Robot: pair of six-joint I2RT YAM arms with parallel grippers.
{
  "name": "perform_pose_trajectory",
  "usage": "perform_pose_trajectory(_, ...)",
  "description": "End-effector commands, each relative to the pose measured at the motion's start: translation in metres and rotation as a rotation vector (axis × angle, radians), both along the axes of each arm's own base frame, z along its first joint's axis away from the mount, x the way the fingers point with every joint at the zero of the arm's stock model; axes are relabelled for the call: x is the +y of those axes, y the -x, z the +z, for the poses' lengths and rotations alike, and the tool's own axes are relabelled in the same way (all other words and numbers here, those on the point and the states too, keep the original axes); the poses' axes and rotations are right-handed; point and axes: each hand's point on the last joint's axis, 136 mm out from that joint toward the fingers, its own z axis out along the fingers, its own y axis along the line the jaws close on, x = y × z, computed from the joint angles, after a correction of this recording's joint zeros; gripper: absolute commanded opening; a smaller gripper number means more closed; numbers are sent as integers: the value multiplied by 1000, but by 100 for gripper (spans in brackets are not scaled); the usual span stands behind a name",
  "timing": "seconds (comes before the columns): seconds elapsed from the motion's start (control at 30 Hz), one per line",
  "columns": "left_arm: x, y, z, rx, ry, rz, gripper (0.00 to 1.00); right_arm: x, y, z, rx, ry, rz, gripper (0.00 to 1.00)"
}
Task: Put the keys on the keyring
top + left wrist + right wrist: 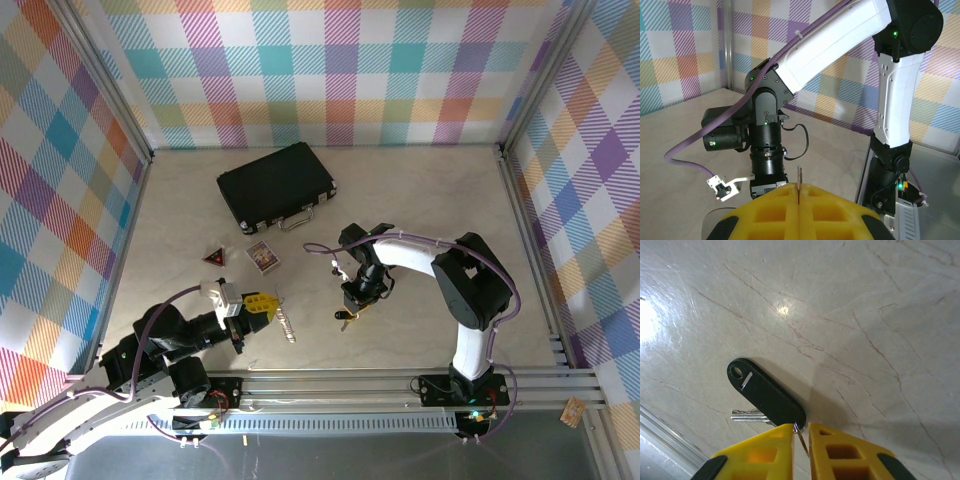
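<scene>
One pale, marble-patterned table (420, 200) with a scratched, glossy surface carries everything. Two arms work over it. One black rectangular case (275, 185) with silver trim and a handle lies closed at the far centre, its contents hidden. One small printed box (262, 256) lies nearer, with one dark triangular piece (214, 257) just to its left.

The left gripper (258, 305), near left, has its two yellow fingers pressed together on one thin metal piece (799, 181) standing edge-on. One long, shiny patterned strip hangs from that piece.

The right gripper (800, 426), near centre, hangs over one black oblong plastic tag (765, 395) with a hole at its end. One silver key blade (747, 415) sticks out from under the tag. The yellow fingers stand close, with one small wire loop (800, 432) at the tag's end in the narrow gap. I cannot tell whether they pinch it.
</scene>
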Motion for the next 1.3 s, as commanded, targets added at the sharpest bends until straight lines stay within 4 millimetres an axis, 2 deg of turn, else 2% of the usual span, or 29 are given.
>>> perform_pose_trajectory(0.0,2,2,15,-31,59,-7,0,-4,11,-2,35,12,26,13)
perform_pose_trajectory(0.3,2,2,15,-30,59,-5,0,-4,12,3,16,10,35,5)
perform_pose_trajectory(0.5,2,1,14,-29,57,-4,0,2,14,9,-43,-39,-20,0)
perform_pose_trajectory(0.87,1,2,14,-20,57,-9,0,24,1,19,-422,-254,-257,0)
perform_pose_trajectory(1.0,1,3,15,-15,59,-14,0,15,-10,18,-542,-288,-371,0)
perform_pose_trajectory(1.13,2,3,15,-13,57,-13,0,7,-19,27,-647,-376,-458,0)
perform_pose_trajectory(1.27,2,2,16,-13,53,-4,0,11,-21,36,-702,-474,-451,0)
